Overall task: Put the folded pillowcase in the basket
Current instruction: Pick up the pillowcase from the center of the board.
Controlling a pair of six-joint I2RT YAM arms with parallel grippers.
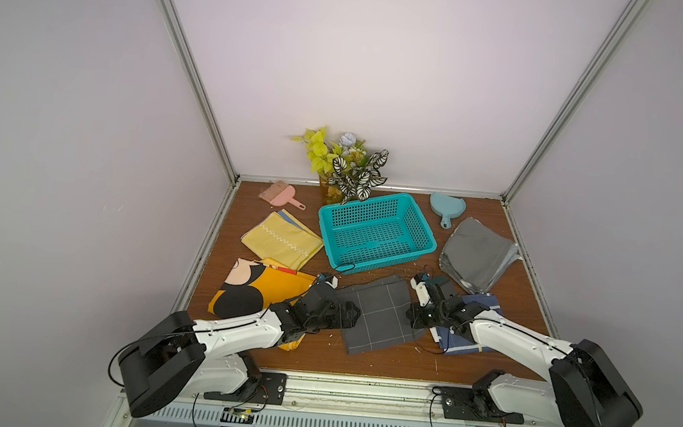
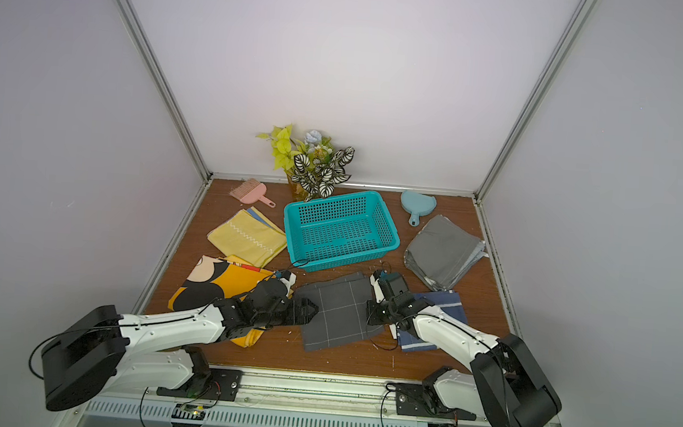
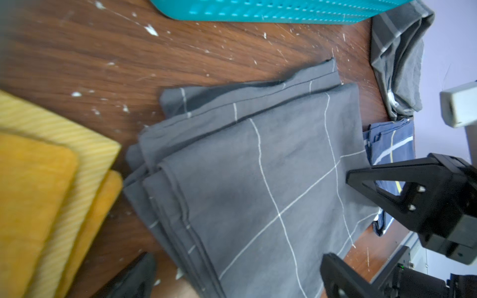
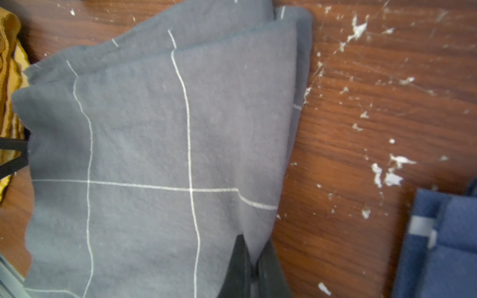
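Two grippers flank the folded pillowcase (image 1: 377,315), which lies between them. Your right gripper (image 4: 254,268) is pinched onto one edge, and your left gripper (image 3: 335,218) stands wide at the opposite edge, holding nothing. Ahead of both, just beyond it, sits the basket (image 1: 386,262) with nothing intervening; a navy cloth (image 1: 463,343) and an orange cloth (image 1: 250,291) lie outboard.

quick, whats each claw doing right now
left claw: open, holding nothing
right claw: closed on the grey grid pillowcase
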